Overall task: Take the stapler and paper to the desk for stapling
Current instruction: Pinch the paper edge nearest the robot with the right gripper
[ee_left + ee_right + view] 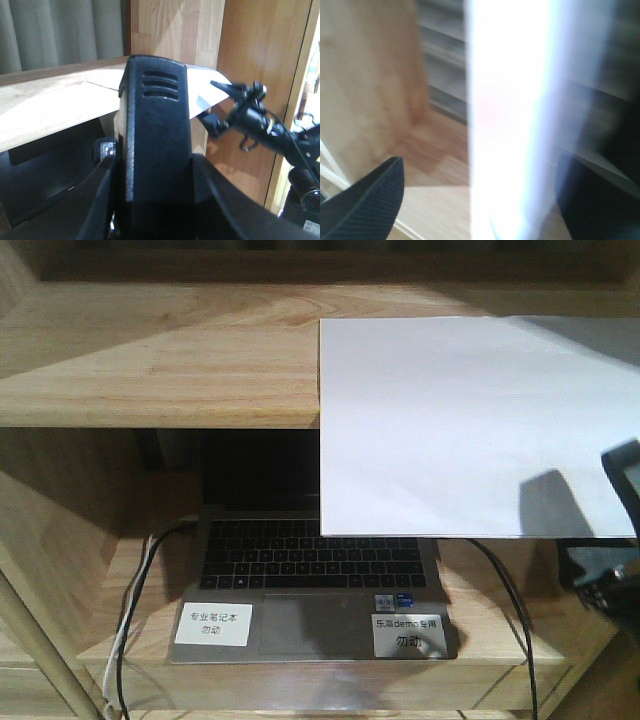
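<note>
The black stapler (157,125) stands upright between the fingers of my left gripper (157,192), which is shut on it; neither shows in the front view. The white paper (470,430) lies on the upper shelf board (160,370) and juts far out past its front edge. My right gripper (622,475) is at the sheet's right edge. In the right wrist view its fingers (370,200) stand wide apart, open, with the paper (510,125) edge-on between them. From the left wrist, the right gripper (212,102) straddles the paper's corner (205,80). The desk is out of view.
An open laptop (310,570) sits on the lower shelf under the paper, with white stickers (213,623) on its palm rest. Cables (140,570) run down at its left and right. A light wooden post (175,30) and a brown panel (260,50) stand behind the stapler.
</note>
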